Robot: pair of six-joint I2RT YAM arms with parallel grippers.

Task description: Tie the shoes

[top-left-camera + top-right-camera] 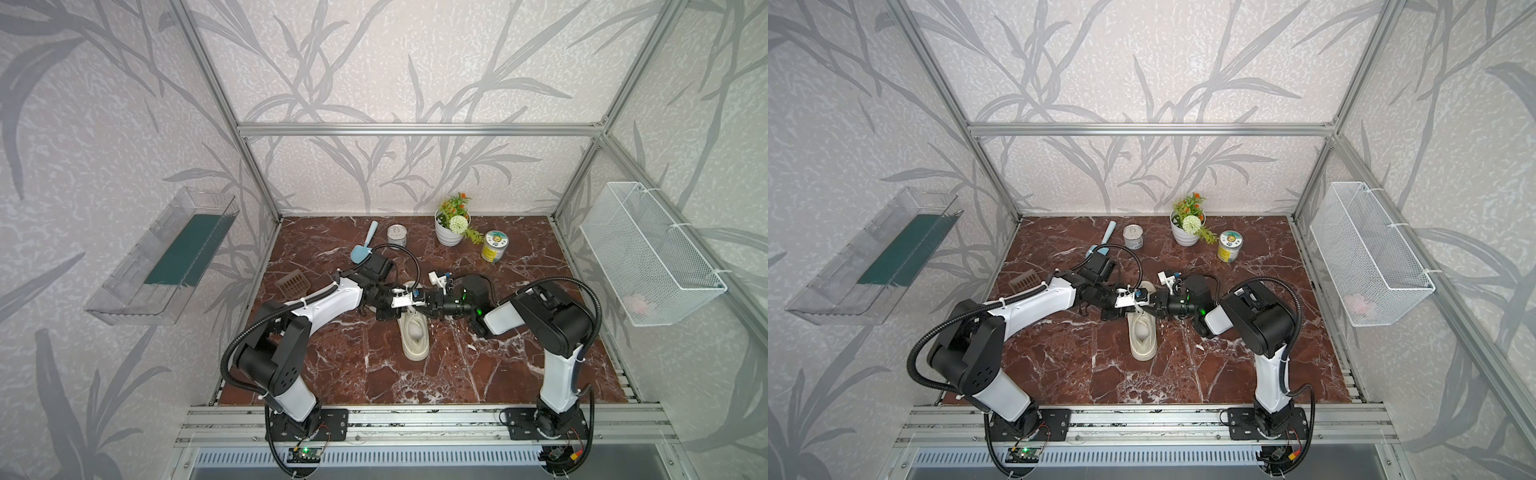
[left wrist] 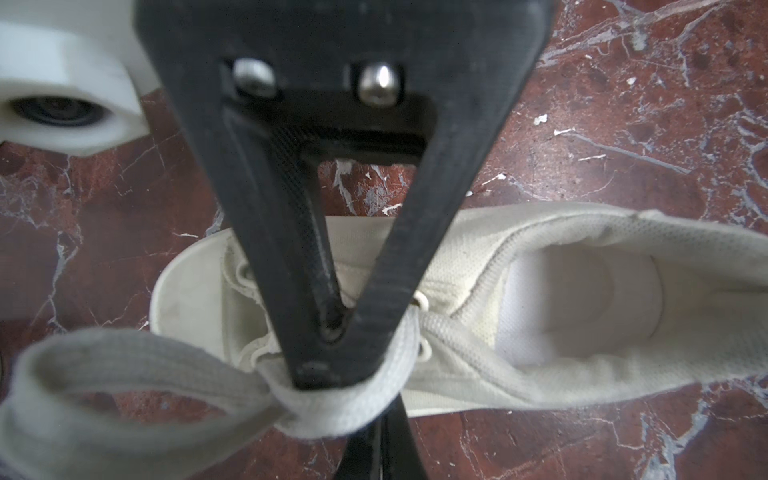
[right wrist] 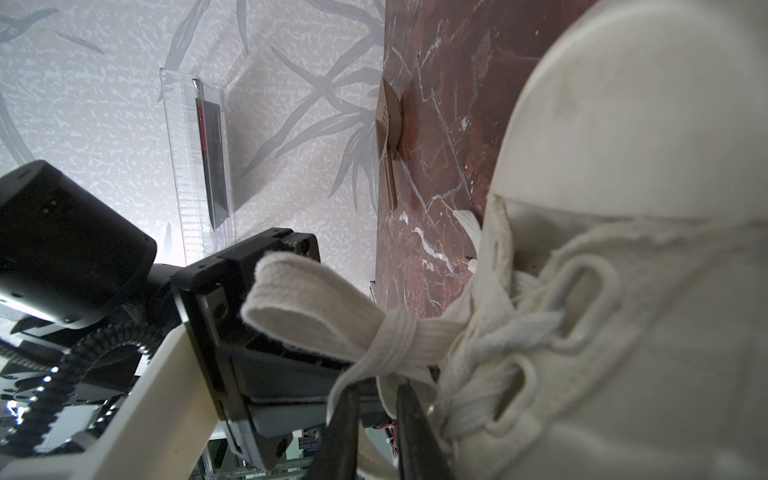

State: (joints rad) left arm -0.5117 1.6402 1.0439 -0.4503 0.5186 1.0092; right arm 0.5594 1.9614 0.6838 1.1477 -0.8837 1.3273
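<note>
We find the sneaker central on the tabletop, heel near. Left claw closed, laces wrapped round its tips; right claw narrowly parted beside them, hold unclear to us.

No legible words, numbers or brand marks anywhere in view. Printed, coloured label on the yellow can, just right of the potted plant, with lettering too small to read. Same for the marks on the lid of the silver tin, left of that plant.
</note>
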